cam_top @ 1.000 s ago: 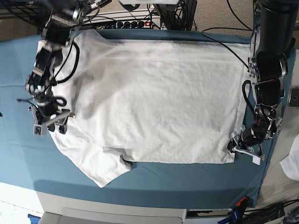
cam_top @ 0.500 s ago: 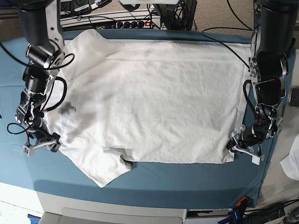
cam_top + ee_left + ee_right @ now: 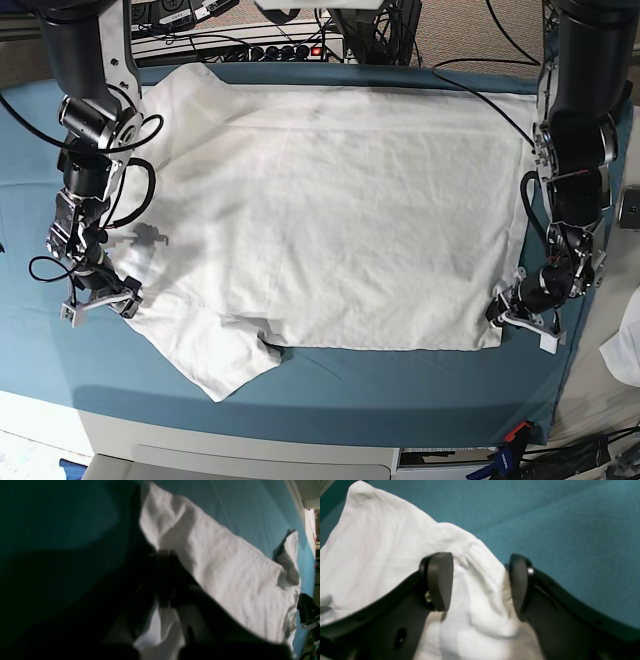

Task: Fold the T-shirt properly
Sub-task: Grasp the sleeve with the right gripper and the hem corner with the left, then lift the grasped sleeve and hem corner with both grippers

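I saw the T-shirt (image 3: 330, 215) spread nearly flat on the teal sheet (image 3: 400, 375) covering the table, one sleeve angled toward the near edge. My right end effector (image 3: 480, 582) sat at the shirt's sleeve-side edge with its jaws spread wide, a bunched fold between them. My left end effector (image 3: 515, 310) was clamped on the T-shirt's near hem corner.

Left claw (image 3: 522, 312) clamped shut, low; right claw (image 3: 480, 585) spread wide, low.

Black jointed arms (image 3: 82, 150), looping black cables, rounded dark pincer pads (image 3: 440, 580).
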`<state>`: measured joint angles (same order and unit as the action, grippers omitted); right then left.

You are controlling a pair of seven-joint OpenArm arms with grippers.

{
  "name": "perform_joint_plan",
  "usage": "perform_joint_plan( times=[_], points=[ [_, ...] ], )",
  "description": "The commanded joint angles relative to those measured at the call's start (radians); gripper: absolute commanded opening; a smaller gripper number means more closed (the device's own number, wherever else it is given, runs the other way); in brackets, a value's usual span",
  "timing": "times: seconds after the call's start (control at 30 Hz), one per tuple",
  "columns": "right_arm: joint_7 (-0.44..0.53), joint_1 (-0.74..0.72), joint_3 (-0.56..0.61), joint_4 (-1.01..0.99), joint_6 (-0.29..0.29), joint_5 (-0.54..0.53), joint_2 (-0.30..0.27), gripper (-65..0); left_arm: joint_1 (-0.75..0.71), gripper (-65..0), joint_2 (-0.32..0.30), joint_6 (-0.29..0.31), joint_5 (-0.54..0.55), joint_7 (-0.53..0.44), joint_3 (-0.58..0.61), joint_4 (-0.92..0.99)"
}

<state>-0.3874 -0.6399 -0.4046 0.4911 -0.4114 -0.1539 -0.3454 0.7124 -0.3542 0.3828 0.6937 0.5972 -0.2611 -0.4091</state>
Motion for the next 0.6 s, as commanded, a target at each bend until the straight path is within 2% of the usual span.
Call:
perform_joint_plan(
  times=[0.0, 0.3, 0.37, 0.47, 0.57],
  points=[
    [-0.002, -0.022, 0.000, 0.007, -0.007, 0.006, -0.003, -29.8, 0.035, -65.0, -0.012, 0.011, 0.018, -0.014, -0.001, -0.014],
    [0.078, -0.022, 0.000, 0.007, -0.004, 0.005, -0.003, -30.0, 0.033, -65.0, -0.011, 0.012, 0.018, -0.007, -0.001, -0.014],
    [0.083, -0.022, 0.000, 0.007, 0.026, 0.010, -0.003, -30.0, 0.032, -65.0, -0.012, 0.012, 0.018, -0.006, -0.001, -0.014],
    [0.089, -0.021, 0.000, 0.007, 0.102, 0.060, -0.003, -30.0, 0.029, -65.0, -0.012, 0.012, 0.018, -0.006, -0.001, -0.014],
    [0.088, -0.014, 0.000, 0.007, 0.114, 0.068, 0.000, -30.0, 0.023, -65.0, -0.011, 0.015, 0.018, -0.011, -0.001, -0.014]
  ],
)
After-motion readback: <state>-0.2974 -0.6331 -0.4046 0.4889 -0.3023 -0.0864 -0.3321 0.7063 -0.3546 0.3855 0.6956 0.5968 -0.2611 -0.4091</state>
